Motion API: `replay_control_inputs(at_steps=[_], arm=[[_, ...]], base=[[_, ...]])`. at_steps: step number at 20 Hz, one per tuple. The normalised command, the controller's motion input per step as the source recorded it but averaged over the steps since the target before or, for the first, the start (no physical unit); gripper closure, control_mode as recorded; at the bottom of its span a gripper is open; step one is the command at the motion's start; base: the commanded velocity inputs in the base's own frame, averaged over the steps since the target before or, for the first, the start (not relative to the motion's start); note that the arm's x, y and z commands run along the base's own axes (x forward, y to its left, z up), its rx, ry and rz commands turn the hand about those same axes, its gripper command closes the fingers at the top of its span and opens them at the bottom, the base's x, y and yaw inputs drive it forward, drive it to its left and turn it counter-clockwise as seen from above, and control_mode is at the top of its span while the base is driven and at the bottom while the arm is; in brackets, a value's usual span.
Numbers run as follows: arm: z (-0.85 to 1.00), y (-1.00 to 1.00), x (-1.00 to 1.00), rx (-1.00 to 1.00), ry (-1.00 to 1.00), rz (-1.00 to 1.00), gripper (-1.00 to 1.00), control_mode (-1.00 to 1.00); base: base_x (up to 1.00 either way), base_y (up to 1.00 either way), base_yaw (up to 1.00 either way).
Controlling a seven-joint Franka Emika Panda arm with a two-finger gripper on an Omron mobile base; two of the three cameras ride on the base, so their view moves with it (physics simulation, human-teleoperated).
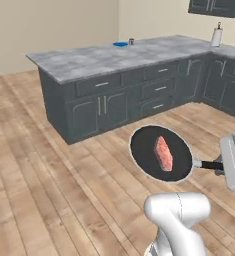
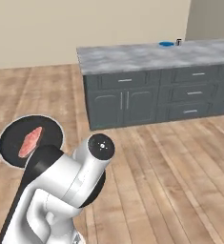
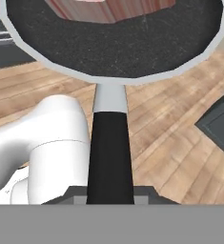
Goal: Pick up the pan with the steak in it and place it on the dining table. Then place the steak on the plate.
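Nearest the cameras, the white arm fills the bottom of both base views. At the right edge of the left base view the gripper is clamped on the handle of the pan, its fingers closed tight around it. In the hand view the black handle runs straight up from the bottom centre to the pan, whose dark bowl and pale rim span the top of the frame.

The pan hangs in the air above the wooden floor, held roughly level. It sits right of centre in the lower half of the left base view and at the left edge of the right base view, where it shows as a dark disc. The steak lies inside it, near the middle of the bowl, pinkish-red and much smaller than the pan; it shows again in the right base view.

Farther off, across open floor, stands the dining table, its marbled top crossing the upper half of the frame. At its far side, in the upper middle, the blue plate lies flat with a small dark mug just beside it.

The step in hand looks like the carry: pan lifted, table well apart from it. The next move probably calls for bringing the base closer, keeping the pan level so the steak does not slide, then setting it down on bare marble near the plate.
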Motion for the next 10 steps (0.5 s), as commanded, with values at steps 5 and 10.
replay_control_inputs(at_steps=[5, 10], arm=[[0.00, 0.00, 0.00, 0.00, 0.00, 0.00, 1.00, 1.00], [0.00, 0.00, 0.00, 0.00, 0.00, 0.00, 1.00, 1.00]], base=[[-0.05, 0.00, 0.50], [-0.07, 0.00, 0.50]])
